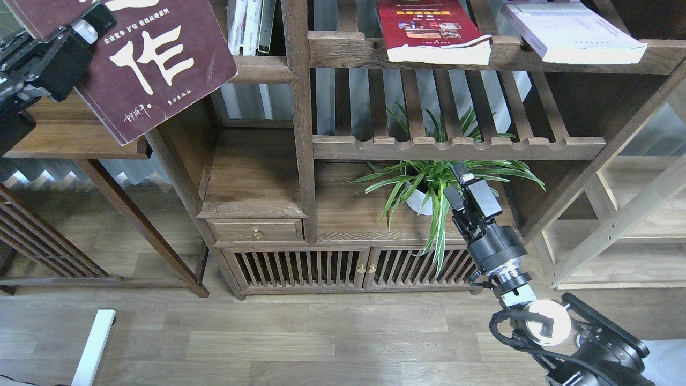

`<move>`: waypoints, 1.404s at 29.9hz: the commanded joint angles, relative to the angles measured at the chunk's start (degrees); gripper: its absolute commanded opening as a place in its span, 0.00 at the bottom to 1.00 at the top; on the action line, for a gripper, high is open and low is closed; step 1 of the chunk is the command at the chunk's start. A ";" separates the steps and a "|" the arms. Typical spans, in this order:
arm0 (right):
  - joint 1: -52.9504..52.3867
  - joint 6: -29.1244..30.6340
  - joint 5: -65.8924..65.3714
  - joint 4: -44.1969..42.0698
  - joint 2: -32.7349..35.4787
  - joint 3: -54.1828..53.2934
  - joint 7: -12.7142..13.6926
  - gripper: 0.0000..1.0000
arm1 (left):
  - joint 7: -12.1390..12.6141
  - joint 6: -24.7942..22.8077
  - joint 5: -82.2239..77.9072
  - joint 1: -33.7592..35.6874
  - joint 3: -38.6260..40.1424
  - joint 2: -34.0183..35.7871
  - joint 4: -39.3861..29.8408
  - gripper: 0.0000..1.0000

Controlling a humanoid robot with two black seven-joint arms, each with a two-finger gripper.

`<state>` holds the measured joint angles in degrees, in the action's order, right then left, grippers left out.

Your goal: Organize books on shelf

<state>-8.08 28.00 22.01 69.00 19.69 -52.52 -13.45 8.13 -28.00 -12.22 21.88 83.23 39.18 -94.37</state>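
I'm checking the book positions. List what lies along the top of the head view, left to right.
left gripper holding the maroon book → upright books → red book → white book, the last two lying on the shelf.

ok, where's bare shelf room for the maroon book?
Free: the top board between the red book and white book, narrow; the bare compartment floor above the drawer. Crowded: the plant shelf, and the upright books' nook. The left gripper holds the maroon book.
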 commanded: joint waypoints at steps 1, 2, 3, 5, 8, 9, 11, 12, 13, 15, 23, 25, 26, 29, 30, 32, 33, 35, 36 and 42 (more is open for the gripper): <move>0.08 0.00 0.05 0.08 0.08 0.05 0.00 0.99 | -0.04 0.00 0.00 0.00 2.02 -0.07 0.86 0.00; 0.08 0.00 0.05 0.08 0.08 0.05 0.00 0.99 | -0.04 0.00 0.00 0.00 2.37 -0.07 0.86 0.00; 0.17 0.00 0.05 0.08 0.08 0.05 0.00 0.99 | -0.04 0.00 0.00 0.00 2.55 -0.07 0.86 0.00; 0.17 0.00 0.05 0.08 0.08 0.05 0.00 0.99 | -0.13 0.00 0.00 0.00 2.46 -0.15 0.86 0.00; 0.08 0.00 0.05 0.08 0.08 0.05 0.00 0.99 | -0.22 0.00 -0.43 0.27 2.46 -0.59 0.86 0.00; 0.08 0.00 0.05 0.08 0.17 0.05 0.00 0.99 | -0.39 0.00 -0.70 0.18 2.46 -0.60 0.86 0.00; 0.17 0.00 0.05 0.08 0.34 0.05 0.00 0.99 | -0.48 0.00 -0.79 0.18 2.90 -0.60 0.86 0.00; 0.17 0.00 0.05 0.08 0.35 0.05 0.00 0.99 | -0.48 0.00 -0.79 0.18 3.08 -0.60 0.95 0.00; 0.17 0.00 0.05 0.08 0.35 0.05 0.00 0.99 | -0.57 0.00 -0.87 0.18 3.34 -0.60 1.03 0.00; 0.25 0.00 0.05 0.08 0.35 0.05 0.00 0.99 | -0.75 0.00 -0.96 0.18 3.52 -0.60 1.47 0.00; 0.61 0.00 0.05 0.08 1.66 0.05 0.00 0.99 | -1.45 0.00 -4.73 0.70 3.61 -2.69 1.56 0.00; 0.69 0.00 0.05 0.08 1.75 0.05 0.00 0.99 | -1.45 0.00 -5.62 0.79 3.61 -4.19 1.48 0.00; 0.69 0.00 0.05 0.08 1.84 0.05 0.00 0.99 | -1.45 0.00 -6.14 0.88 3.61 -4.81 1.47 0.00; 1.13 0.00 0.05 0.17 1.93 -0.04 0.00 0.99 | -1.63 0.00 -7.73 1.14 3.61 -6.04 1.56 0.00; 1.22 0.00 0.05 0.17 1.93 -0.04 -0.08 0.99 | -1.80 0.00 -8.08 1.32 3.69 -6.39 1.65 0.00; 1.31 0.00 0.05 0.17 2.36 -0.04 0.00 0.99 | -2.33 0.58 -8.96 1.50 3.69 -6.66 1.82 0.00; 1.31 0.00 0.05 0.17 2.72 -0.04 -0.08 0.99 | -2.50 1.19 -9.31 1.58 3.69 -6.66 2.00 0.00; 1.49 0.00 0.05 0.17 3.07 0.05 0.00 0.99 | -2.59 2.51 -9.92 1.94 3.69 -6.66 2.26 0.00; 1.49 0.00 0.05 0.17 3.33 0.05 -0.08 0.99 | -2.59 3.04 -10.45 2.11 3.69 -6.57 2.70 0.00; 1.49 0.00 0.05 0.17 3.42 -0.04 0.00 0.99 | -3.20 4.54 -12.74 4.83 3.08 -6.66 6.48 0.01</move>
<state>-6.59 28.00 22.06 69.14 23.08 -52.53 -13.52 5.34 -24.00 -23.93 25.53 86.89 32.53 -89.79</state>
